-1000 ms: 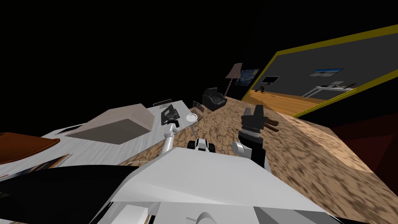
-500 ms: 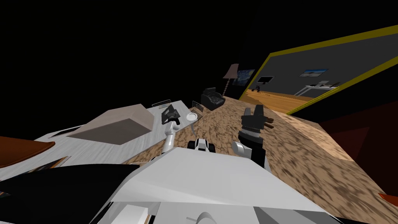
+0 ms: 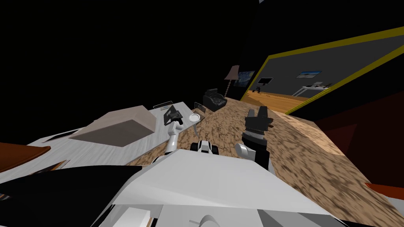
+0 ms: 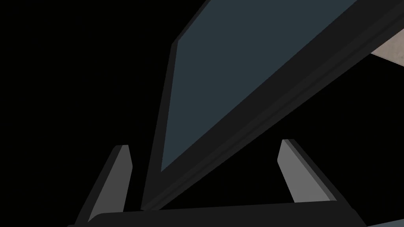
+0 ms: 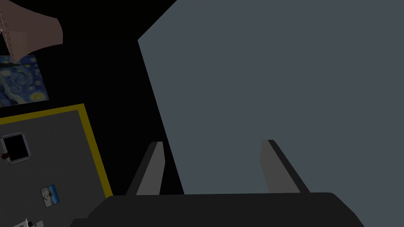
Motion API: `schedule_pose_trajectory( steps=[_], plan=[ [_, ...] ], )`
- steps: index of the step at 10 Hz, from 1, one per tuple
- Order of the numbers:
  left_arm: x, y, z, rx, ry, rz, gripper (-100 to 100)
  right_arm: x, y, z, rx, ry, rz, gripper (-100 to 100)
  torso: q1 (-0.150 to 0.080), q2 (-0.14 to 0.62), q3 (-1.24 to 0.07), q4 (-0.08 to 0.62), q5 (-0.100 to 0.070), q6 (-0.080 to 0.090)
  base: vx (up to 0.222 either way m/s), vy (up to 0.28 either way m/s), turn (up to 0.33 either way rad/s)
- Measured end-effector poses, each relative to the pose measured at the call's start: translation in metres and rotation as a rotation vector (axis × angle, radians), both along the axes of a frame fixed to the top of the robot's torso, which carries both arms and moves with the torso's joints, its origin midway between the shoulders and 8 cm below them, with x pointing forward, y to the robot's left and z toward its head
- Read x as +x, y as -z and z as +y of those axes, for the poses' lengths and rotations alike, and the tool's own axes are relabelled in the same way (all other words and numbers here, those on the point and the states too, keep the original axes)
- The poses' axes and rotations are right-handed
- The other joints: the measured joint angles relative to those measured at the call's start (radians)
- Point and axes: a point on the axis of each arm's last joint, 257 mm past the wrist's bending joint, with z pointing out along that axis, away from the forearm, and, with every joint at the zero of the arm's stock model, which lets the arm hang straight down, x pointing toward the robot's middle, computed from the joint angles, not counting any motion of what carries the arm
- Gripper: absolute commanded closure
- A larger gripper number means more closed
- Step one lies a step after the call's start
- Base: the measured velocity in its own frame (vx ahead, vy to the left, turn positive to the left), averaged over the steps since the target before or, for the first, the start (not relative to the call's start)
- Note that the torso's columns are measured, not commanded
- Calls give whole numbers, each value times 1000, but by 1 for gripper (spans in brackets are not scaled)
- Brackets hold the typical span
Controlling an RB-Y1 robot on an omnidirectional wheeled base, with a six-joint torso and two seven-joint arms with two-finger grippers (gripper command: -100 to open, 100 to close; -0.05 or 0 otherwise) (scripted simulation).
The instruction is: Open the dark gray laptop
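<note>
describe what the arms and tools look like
The left tool and right tool each have two thin, grey, blade-like fingers on a dark boxy body. The left arm is a slim white tube; the right arm shows a dark ribbed wrist and a rounded grey joint.

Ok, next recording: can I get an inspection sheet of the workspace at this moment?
Surface: light grey tabletop, ahead on the robot's left.
Job's things: dark grey laptop, slate screen panel in a dark frame showing; its edge lies inside the left gripper.
Clutter: taupe slant-topped box and small white round dish on the tabletop.
Grippers: left gripper open around the laptop's edge; right gripper open, empty, above the floor.
Cables: nothing seen.
Surroundings: speckled brown floor, dark armchair, floor lamp, black area beyond.
</note>
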Motion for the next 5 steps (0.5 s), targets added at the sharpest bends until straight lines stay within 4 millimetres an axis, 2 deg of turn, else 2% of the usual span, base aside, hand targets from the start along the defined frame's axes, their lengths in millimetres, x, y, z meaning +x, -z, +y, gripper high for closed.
schedule_pose_trajectory(
  steps=[5],
  plan=[
    [0,0,0,0,0,0,0,0,0,0,0,0,0,0,0,2,1,1,0,0,0,0,0]
  ],
)
